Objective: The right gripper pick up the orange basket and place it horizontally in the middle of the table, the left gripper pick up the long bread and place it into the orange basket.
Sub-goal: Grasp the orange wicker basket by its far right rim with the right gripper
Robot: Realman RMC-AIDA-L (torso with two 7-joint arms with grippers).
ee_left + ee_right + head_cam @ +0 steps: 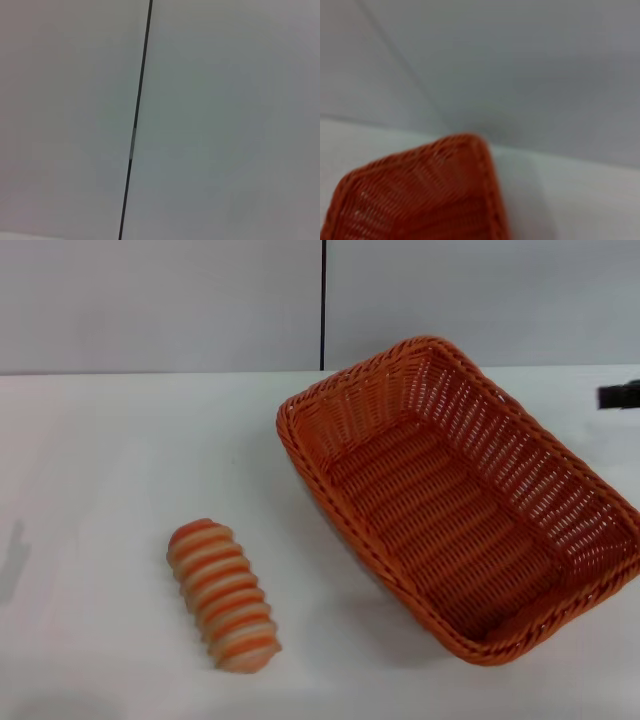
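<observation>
The orange basket (460, 500) stands empty on the white table (100, 460), right of the middle and turned diagonally, one corner toward the back wall. A corner of the orange basket (420, 195) fills the lower part of the right wrist view, close up. The long bread (223, 594), striped orange and cream, lies on the table to the front left of the basket, apart from it. A black piece of my right gripper (620, 395) pokes in at the right edge of the head view, just beyond the basket's far right rim. My left gripper is out of view.
A grey wall with a dark vertical seam (324, 305) runs behind the table; the left wrist view shows only this wall and its seam (136, 120). A faint shadow (14, 560) falls on the table's left edge.
</observation>
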